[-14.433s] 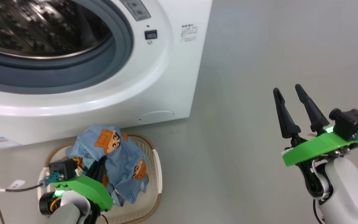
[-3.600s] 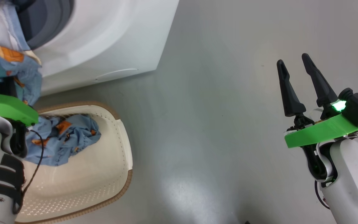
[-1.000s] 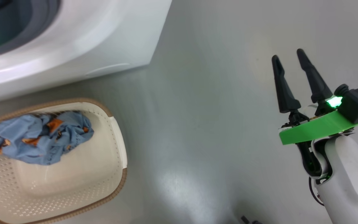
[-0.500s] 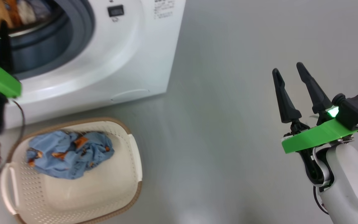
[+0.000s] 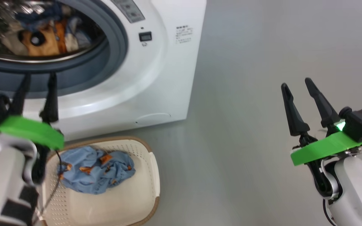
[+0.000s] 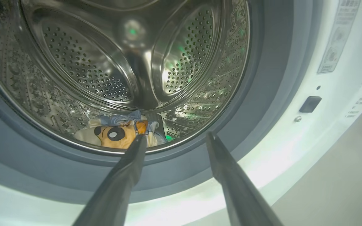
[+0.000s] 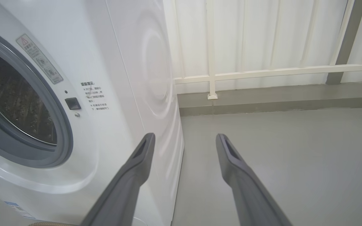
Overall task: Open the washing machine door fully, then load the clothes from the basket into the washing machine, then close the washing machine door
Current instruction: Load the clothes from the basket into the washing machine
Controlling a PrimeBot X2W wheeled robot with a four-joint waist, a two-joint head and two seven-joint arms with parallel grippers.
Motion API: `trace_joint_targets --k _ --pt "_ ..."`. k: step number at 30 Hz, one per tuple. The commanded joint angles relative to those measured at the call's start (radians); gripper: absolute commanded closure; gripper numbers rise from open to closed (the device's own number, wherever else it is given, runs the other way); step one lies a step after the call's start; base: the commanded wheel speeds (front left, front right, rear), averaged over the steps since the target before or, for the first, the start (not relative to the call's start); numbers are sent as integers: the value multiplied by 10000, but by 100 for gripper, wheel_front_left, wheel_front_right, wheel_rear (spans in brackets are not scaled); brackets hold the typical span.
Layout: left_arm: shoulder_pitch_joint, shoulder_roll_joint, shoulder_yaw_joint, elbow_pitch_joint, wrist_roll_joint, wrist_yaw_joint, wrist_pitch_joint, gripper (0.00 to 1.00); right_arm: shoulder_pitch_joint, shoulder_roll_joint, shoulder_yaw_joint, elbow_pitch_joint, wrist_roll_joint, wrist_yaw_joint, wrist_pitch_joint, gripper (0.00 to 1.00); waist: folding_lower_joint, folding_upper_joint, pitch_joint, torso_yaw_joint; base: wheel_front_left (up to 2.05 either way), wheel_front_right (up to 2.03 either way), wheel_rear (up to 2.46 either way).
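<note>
Pulls the left gripper [image 5: 39, 76] back out of the drum [image 6: 181, 56], spread and empty, garment [image 6: 118, 133] dropped beyond its tips. Leaves more clothes [image 5: 96, 169] in the basket [image 5: 154, 169] below it. Right gripper [image 5: 296, 82] spread too.

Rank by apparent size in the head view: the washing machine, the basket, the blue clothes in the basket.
1. washing machine, largest, though cut off at the edge.
2. basket, clearly smaller.
3. blue clothes, lying inside the basket.

Left end effector [image 5: 39, 76] & right end effector [image 5: 296, 82] both spread wide, empty, aimed fwd.
</note>
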Motion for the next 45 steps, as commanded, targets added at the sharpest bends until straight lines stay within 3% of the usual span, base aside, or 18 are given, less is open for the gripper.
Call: trace_joint_targets --k 1,11,21,32,45 --pt "241 390 482 -387 158 109 -91 0 209 -139 100 -168 192 56 -80 0 1 -1 -422 287 0 0 0" --pt "2579 -157 1758 -2233 1172 235 -92 0 581 -224 132 -45 225 56 -80 0 1 -1 -1170 580 0 0 0" --pt "4500 -1013 2912 -3468 2123 45 -93 0 1033 -289 107 -9 252 56 -80 0 1 -1 -1674 688 0 0 0" --pt "4890 -1708 3564 -3508 2815 -306 -93 0 1071 -386 189 86 289 56 -80 0 1 -1 -1970 767 0 0 0" --pt "4867 -2057 4046 -3410 3282 -618 -93 0 1033 -401 263 110 322 56 -80 0 1 -1 -1975 778 0 0 0"
